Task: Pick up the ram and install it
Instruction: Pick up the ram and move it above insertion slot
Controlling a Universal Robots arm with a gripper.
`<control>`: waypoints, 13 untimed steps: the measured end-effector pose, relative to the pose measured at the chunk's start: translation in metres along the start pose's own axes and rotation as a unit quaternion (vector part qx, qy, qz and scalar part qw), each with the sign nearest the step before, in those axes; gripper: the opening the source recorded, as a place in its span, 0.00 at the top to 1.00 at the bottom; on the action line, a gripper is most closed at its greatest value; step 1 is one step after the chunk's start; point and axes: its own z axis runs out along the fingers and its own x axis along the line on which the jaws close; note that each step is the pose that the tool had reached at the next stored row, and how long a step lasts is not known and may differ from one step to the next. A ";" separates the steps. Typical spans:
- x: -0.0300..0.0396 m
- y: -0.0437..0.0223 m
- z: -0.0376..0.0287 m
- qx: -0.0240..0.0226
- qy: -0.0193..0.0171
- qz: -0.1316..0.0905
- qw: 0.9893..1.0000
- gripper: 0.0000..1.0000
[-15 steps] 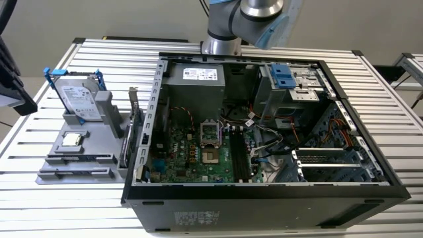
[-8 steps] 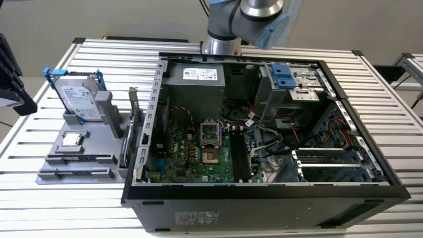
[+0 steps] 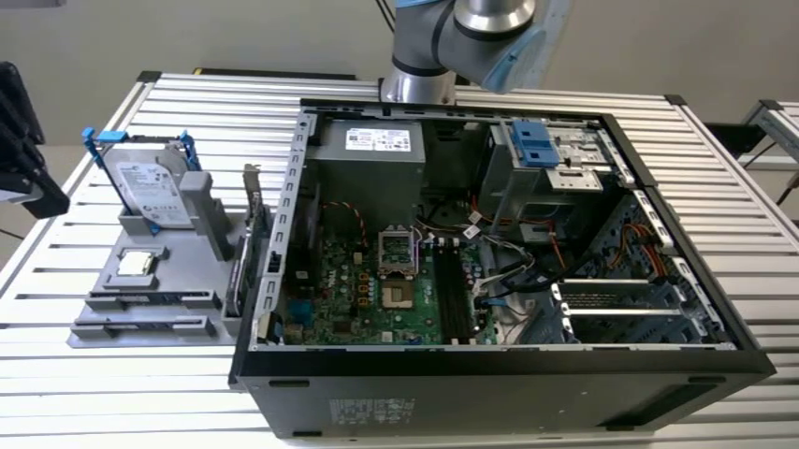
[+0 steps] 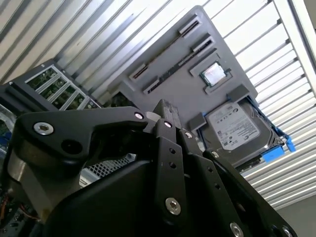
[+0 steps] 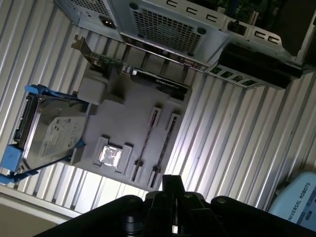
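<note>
Claw (image 5: 173, 183): clenched (tips pressed together)
Tray (image 5: 131, 126): just beyond claw's tips
Chip (image 5: 109, 155), drive (image 5: 54, 136): on tray; chip nearer claw

Robot arm (image 3: 431, 56): silver-grey cylindrical joints with a metal sheen and a light blue end cap (image 3: 522, 47). A thin dark cable (image 3: 382, 13) runs beside it. The gripper (image 4: 163, 109) is matte black, made of flat angular link plates and a rounded housing, joined by bright silver pins and screw heads, with small round holes along the links. A pale blue cover (image 5: 302, 201) carries dark lettering.
</note>
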 end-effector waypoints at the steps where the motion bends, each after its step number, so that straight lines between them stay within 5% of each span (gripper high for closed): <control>1: -0.0001 0.0000 0.0000 0.001 0.000 0.006 1.000 1.00; 6: -0.0001 0.0000 0.0000 0.005 0.000 0.035 0.999 1.00; 13: -0.0001 0.0000 0.0001 0.007 0.000 0.076 0.997 1.00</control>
